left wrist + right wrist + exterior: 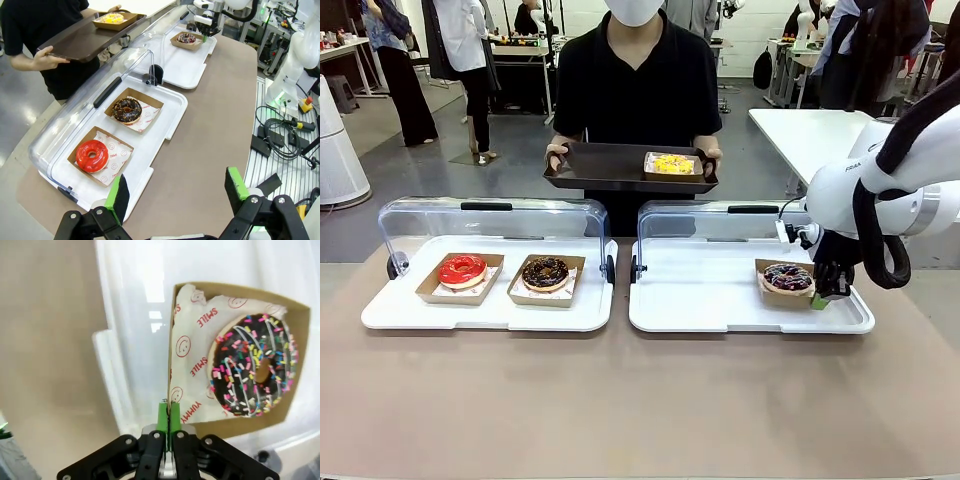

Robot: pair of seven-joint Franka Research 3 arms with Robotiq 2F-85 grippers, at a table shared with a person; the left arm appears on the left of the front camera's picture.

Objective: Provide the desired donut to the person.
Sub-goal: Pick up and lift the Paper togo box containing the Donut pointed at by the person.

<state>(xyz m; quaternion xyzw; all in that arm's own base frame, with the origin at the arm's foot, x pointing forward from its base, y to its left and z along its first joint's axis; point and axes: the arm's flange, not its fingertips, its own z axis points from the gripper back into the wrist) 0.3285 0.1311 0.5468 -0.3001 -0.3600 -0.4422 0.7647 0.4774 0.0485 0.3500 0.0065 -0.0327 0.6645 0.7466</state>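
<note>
Right wrist view: the right gripper (169,412) has its jaws squeezed tight on the thin side wall of a brown paper box (240,292). The chocolate donut with sprinkles (255,365) sits inside. The box is on the right white tray (710,305). The left gripper (176,192) hangs over the table, jaws wide apart, holding nothing. Across the table, the person (638,90) holds a dark tray (595,165) with a yellow donut (671,163).

Bare tabletop (640,400) open before the left white tray (470,318) and right white tray (720,325), raised clear lids (430,215) walling their far edges, dark brown tray (595,165) beyond with its left half free, right arm (850,195) over the right tray's end.
</note>
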